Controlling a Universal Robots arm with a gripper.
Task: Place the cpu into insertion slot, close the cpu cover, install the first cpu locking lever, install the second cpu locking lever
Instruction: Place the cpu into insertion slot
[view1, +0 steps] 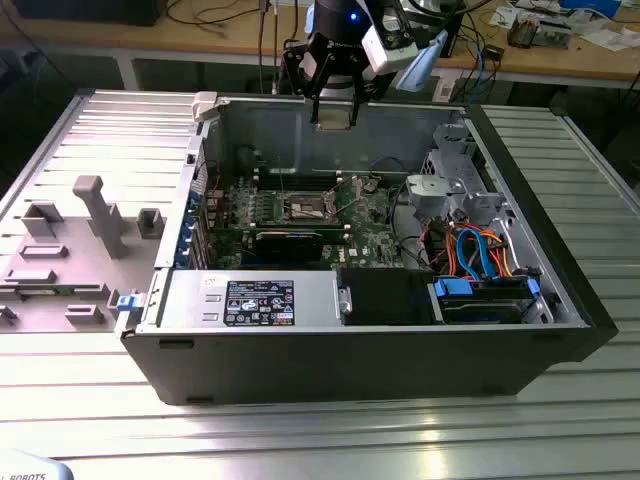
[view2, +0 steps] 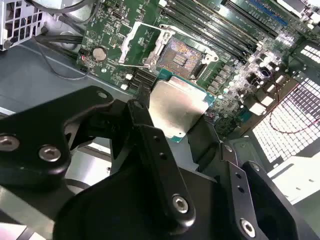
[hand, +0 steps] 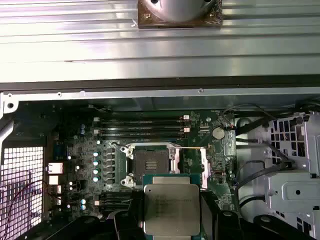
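The jaws are gripping the chip (hand: 171, 207) by two edges, holding it flat, high over the open computer case (view1: 350, 365). The empty socket (hand: 151, 162) is lying well below it, a little toward the exterior view's left

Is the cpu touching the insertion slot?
Apart. In the exterior view the cpu, held in the gripper, hangs high above the insertion slot, case wall showing between them.

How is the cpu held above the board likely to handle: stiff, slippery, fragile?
The cpu is probably rigid: a flat plate, unbent while the jaws of the gripper pinch its edges. Its smooth metal top looks likely slippery. Thin and small, it is presumably light.
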